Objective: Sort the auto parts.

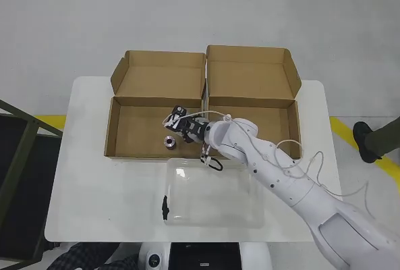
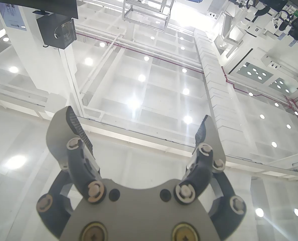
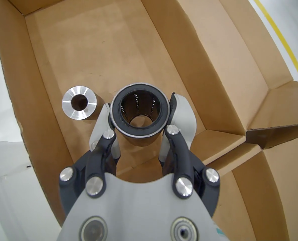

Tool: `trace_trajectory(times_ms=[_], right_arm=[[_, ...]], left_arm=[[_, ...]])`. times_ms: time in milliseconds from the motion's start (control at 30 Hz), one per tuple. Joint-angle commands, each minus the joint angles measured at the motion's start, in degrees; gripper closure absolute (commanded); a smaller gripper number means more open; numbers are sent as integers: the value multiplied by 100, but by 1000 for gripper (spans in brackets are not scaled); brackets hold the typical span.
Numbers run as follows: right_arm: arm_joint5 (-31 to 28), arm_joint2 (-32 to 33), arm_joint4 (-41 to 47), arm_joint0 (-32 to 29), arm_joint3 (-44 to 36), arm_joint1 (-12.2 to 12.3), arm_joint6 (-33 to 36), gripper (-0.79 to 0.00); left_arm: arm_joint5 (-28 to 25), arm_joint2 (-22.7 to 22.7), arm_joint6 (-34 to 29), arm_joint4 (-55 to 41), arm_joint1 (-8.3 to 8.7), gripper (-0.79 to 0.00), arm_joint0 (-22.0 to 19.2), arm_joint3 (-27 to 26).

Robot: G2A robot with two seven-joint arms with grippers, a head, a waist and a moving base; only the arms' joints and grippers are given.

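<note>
- Top: the right gripper sits over the left brown cardboard box on the white bench.
- Left wrist: the left gripper has its fingers wide apart, holding nothing.
- Right wrist: it's clamped on a black cylindrical bearing, just beside a short silver metal sleeve.

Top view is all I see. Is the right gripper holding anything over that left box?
Observer: Yes. The right gripper is shut on a black-rimmed bearing, with its bore facing the wrist camera.
Operator: And the bushing beside it?
Observer: It stands upright on the box floor, apart from the bearing, with one finger between them.
Operator: Left gripper?
Observer: Open, empty, pointing at the ceiling.
</note>
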Motion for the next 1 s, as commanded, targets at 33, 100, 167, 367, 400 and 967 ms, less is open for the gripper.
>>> trace_trajectory(times_ms=[33,100,167,367,400,967], right_arm=[[-12,2,-25,6,48,-34,24,-357],[-16,9,-56,5,81,-55,39,-388],[-23,22,-77,-3,108,-75,36,-486],[-69,149,-74,-62,108,-99,-13,-557],[-89,185,-83,-80,50,-94,-35,-557],[-589,1728,-549,-1616,-2873,447,-61,-773]], left_arm=[[0,0,0,0,0,-785,0,0],[0,0,0,0,0,-785,0,0],[0,0,0,0,0,-785,0,0],[0,0,0,0,0,-785,0,0],[0,0,0,0,0,-785,0,0],[0,0,0,0,0,-785,0,0]])
